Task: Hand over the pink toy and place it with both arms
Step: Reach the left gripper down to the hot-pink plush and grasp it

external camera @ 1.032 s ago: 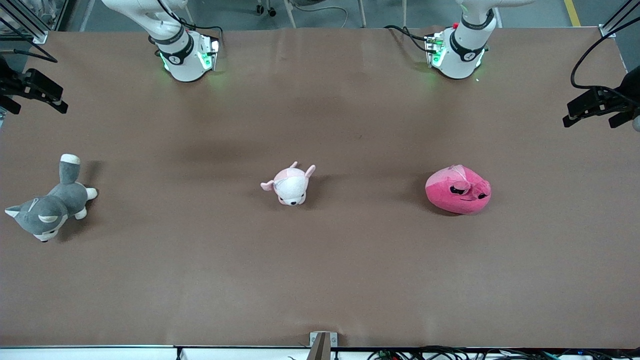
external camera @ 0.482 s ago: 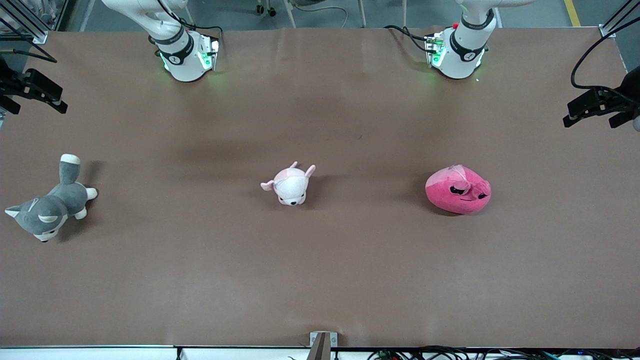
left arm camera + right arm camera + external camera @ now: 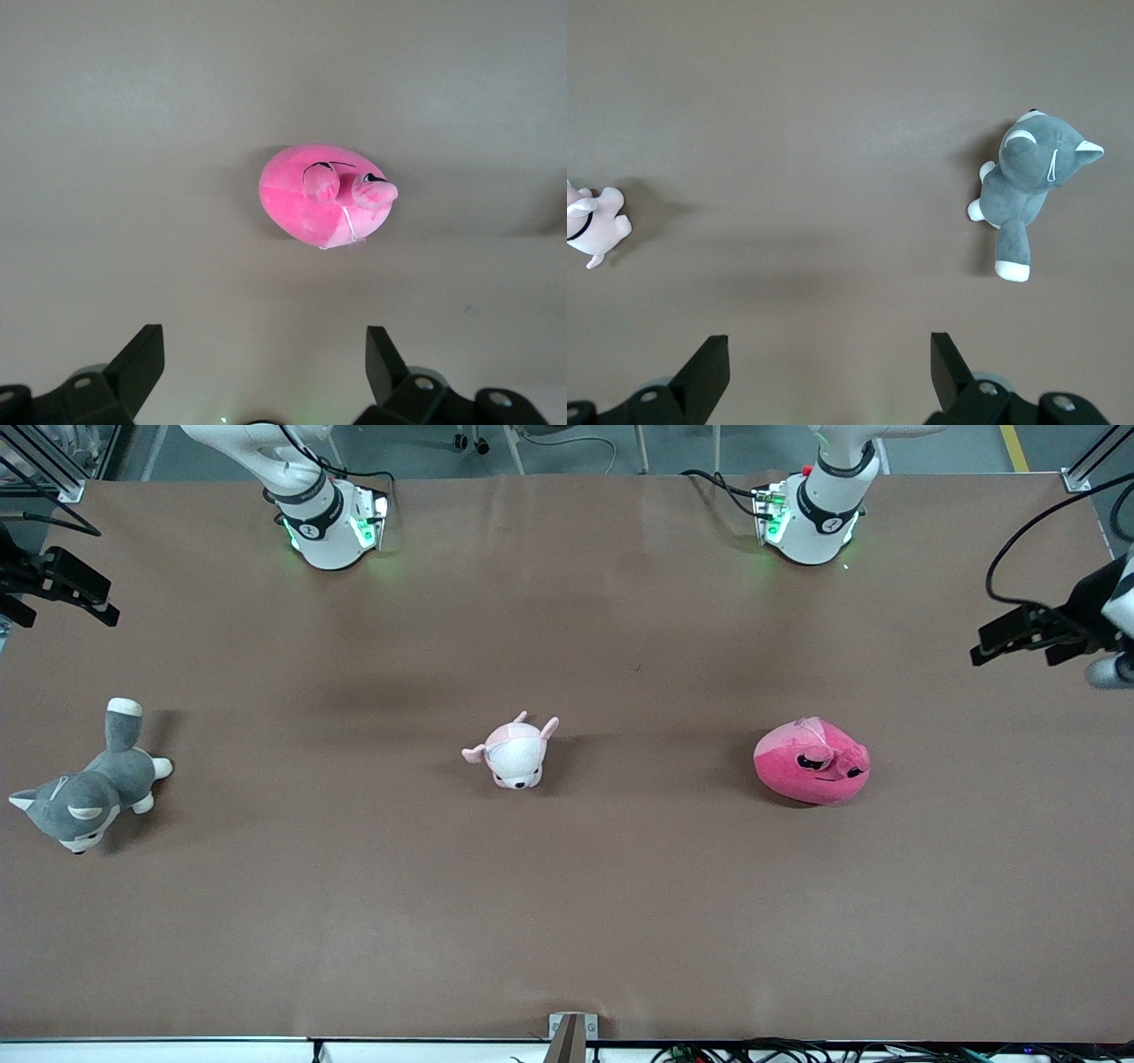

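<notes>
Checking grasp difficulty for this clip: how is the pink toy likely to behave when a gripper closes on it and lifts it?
The pink toy looks like a soft plush blob, so it will probably squash between the fingers rather than resist. It likely weighs little for its bulk. Its rounded body sits low on the table, so a push would more likely slide or wobble it than roll it.

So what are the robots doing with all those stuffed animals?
Nothing is being held yet. The pink toy lies on the table toward the left arm's end. The left hand is open in the air by that end of the table, and its wrist camera looks down on the toy. The right hand waits, open, at the right arm's end, near the grey-and-white plush. A small pale pink plush sits in the middle.
</notes>
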`<state>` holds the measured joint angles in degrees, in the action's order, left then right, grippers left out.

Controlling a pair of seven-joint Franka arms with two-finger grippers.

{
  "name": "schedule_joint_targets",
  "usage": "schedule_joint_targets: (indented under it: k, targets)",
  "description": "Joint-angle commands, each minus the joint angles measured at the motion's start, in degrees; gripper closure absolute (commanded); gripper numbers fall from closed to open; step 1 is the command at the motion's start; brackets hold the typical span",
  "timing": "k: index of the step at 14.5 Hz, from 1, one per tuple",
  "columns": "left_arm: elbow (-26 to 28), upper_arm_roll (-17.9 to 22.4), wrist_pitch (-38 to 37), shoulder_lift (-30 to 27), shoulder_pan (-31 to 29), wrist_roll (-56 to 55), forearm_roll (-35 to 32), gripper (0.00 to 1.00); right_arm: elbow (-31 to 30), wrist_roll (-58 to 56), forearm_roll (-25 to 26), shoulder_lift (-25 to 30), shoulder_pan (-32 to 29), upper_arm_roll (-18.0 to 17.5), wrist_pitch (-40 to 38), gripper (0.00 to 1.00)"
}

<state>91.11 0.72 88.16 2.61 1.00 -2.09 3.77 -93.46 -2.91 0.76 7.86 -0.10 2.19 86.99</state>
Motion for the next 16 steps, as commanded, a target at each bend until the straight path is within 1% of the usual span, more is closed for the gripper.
schedule_joint_targets:
  k: [1, 6, 8, 10, 13, 16]
  targets:
    - [-0.32, -0.19, 2.80, 4.75, 0.84, -3.70, 0.45, 0.00, -0.40, -0.43, 0.65, 0.75, 0.45, 0.19, 0.11, 0.00]
    - [-0.23, -0.28, 9.04, 13.10, 2.86, -7.83, 0.28, 0.00, -0.49, -0.43, 0.82, 0.66, 0.54, 0.01, 0.73, 0.00]
    - [0.47, -0.28, 12.37, 15.74, 4.18, -12.13, -0.07, 0.00, -0.49, -0.52, 0.82, 0.66, 0.54, 0.01, 0.20, 0.00]
    - [2.74, -0.28, 15.54, 16.46, 5.06, -13.03, -0.08, 0.00, -0.32, -0.61, 0.82, 0.66, 0.54, 0.01, -0.32, 0.00]
    - [7.49, -0.37, 19.15, 15.85, 5.41, -13.20, -0.08, 0.00, -0.40, -0.61, 0.82, 0.66, 0.54, 0.01, -0.06, 0.00]
    - [10.57, -0.37, 19.51, 14.97, 4.89, -13.20, -0.16, 0.00, -0.40, -0.61, 0.82, 0.66, 0.46, 0.01, 0.29, 0.00]
